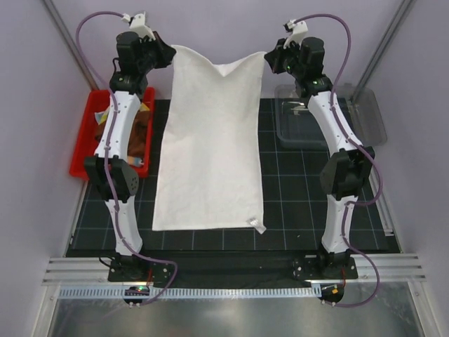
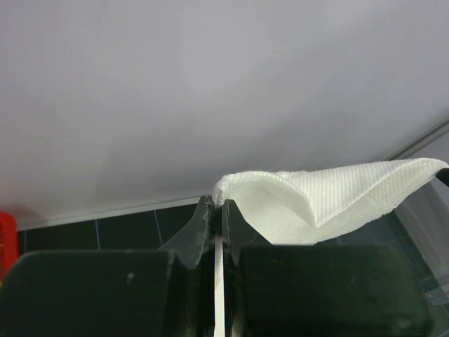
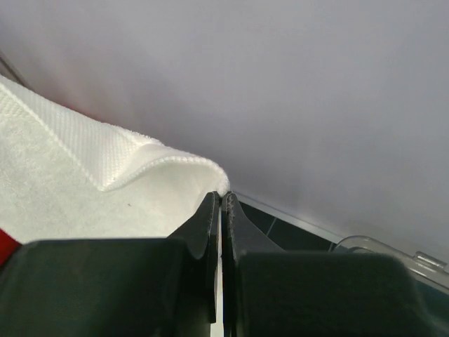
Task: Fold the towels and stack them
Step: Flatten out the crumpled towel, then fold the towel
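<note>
The left arm [image 1: 114, 130] and right arm [image 1: 330, 116] wear white shells on their long links, with chunky black joint housings [image 1: 112, 179] between. A purple cable [image 1: 84, 20] loops off each wrist, at eleven and one o'clock. Black base plates [image 1: 137, 268] sit at six; the fingers [image 2: 200, 228] are matte black wedges.

The large towel [image 1: 210, 140] is plain white with a fine waffle weave. The bench [image 1: 295, 196] is black, crossed by a pale grid. The bin [image 1: 81, 144] is bright red, with a rust-brown towel [image 1: 142, 137] inside. The left pincer [image 2: 216, 205] and right pincer [image 3: 219, 199] are black, and the cables [image 1: 105, 17] are purple.
</note>
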You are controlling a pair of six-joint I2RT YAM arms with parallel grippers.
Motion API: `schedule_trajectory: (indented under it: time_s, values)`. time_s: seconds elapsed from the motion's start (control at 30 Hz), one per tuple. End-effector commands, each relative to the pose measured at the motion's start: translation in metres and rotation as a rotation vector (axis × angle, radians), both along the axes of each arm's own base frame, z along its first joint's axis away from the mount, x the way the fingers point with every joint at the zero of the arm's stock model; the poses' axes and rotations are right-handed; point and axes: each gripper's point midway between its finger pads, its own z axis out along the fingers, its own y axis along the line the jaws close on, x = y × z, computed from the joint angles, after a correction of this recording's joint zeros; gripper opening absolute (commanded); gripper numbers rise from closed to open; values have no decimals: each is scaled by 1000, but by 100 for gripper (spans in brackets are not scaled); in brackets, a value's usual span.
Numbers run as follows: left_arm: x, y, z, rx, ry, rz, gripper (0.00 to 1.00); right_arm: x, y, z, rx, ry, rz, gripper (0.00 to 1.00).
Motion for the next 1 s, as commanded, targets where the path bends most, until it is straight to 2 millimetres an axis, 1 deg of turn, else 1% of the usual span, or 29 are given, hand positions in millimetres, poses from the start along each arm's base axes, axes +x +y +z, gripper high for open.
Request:
schedule_trajectory:
  time_s: [0.0, 0.07, 0.1, 0.13, 0.17, 0.2, 0.23, 0.27, 0.3, 0.33, 0.37, 0.4, 0.43, 0.47, 0.5, 0.53, 0.57, 0.6, 0.63, 0.67, 0.7, 0.73, 0.77, 0.8, 0.83, 0.87, 0.9, 0.93, 0.97]
  values:
    - [12, 6, 32, -12, -178, -68, 0, 11, -12, 63, 11, -238, -36, 1]
    - [19, 7, 25, -18, -179, -74, 0, 21, -12, 53, 3, -228, -42, 1]
    - [23, 5, 17, -19, -169, -86, 0, 29, -14, 45, -2, -220, -47, 1]
    - [26, 4, 8, -16, -157, -92, 0, 32, -11, 41, -7, -219, -39, 1]
    - [26, 3, 6, -12, -160, -101, 0, 34, -12, 38, -13, -219, -38, 1]
    - [27, 3, 0, -7, -151, -109, 0, 36, -12, 29, -17, -201, -34, 1]
    - [27, 3, -5, -1, -145, -120, 0, 34, -9, 26, -41, -202, -12, 1]
    - [28, 3, -21, -1, -113, -126, 0, 31, -8, 23, -51, -193, 2, 1]
    - [27, 8, -28, 0, -96, -122, 0, 28, -6, 3, -61, -151, 15, 1]
    - [21, 8, -27, 1, -94, -132, 0, 17, -6, 12, -54, -162, 27, 1]
    - [18, 10, -52, 6, -40, -131, 0, 13, -5, -15, -61, -104, 35, 1]
    - [16, 14, -57, 12, -41, -127, 0, 8, -5, -21, -62, -86, 39, 1]
    - [8, 16, -51, 26, -51, -119, 0, -4, -6, -11, -60, -94, 45, 1]
    - [4, 17, -72, 48, -13, -118, 0, -10, -5, -34, -68, -42, 57, 1]
    - [0, 19, -77, 63, -2, -123, 0, -18, -5, -38, -72, -28, 66, 1]
    - [-9, 19, -71, 78, -6, -129, 0, -24, -2, -45, -80, -10, 76, 1]
    - [-16, 19, -89, 110, 33, -143, 0, -38, -2, -56, -90, 29, 87, 1]
    - [-21, 20, -91, 125, 34, -145, 0, -44, -2, -61, -97, 44, 90, 1]
    - [-32, 22, -85, 139, 34, -145, 0, -52, 1, -66, -100, 58, 98, 1]
    - [-38, 24, -88, 153, 40, -135, 0, -66, 1, -75, -105, 81, 104, 1]
    - [-46, 27, -112, 171, 87, -133, 0, -72, 2, -81, -112, 93, 107, 1]
    - [-51, 28, -118, 183, 96, -135, 0, -79, 1, -83, -117, 99, 105, 1]
    - [-62, 28, -117, 197, 90, -148, 0, -88, 2, -101, -123, 137, 110, 1]
    - [-69, 24, -124, 230, 83, -191, 0, -96, 0, -94, -119, 130, 103, 1]
    - [-80, 24, -146, 240, 122, -210, 0, -105, 0, -103, -120, 166, 106, 1]
    - [-88, 24, -143, 249, 107, -216, 0, -115, 3, -119, -120, 205, 117, 1]
    - [-92, 27, -143, 257, 104, -198, 0, -125, 4, -114, -117, 202, 119, 1]
    - [-104, 27, -165, 256, 147, -205, 0, -131, 6, -118, -122, 215, 123, 1]
    - [-108, 28, -163, 257, 128, -203, 0, -142, 7, -132, -130, 249, 127, 1]
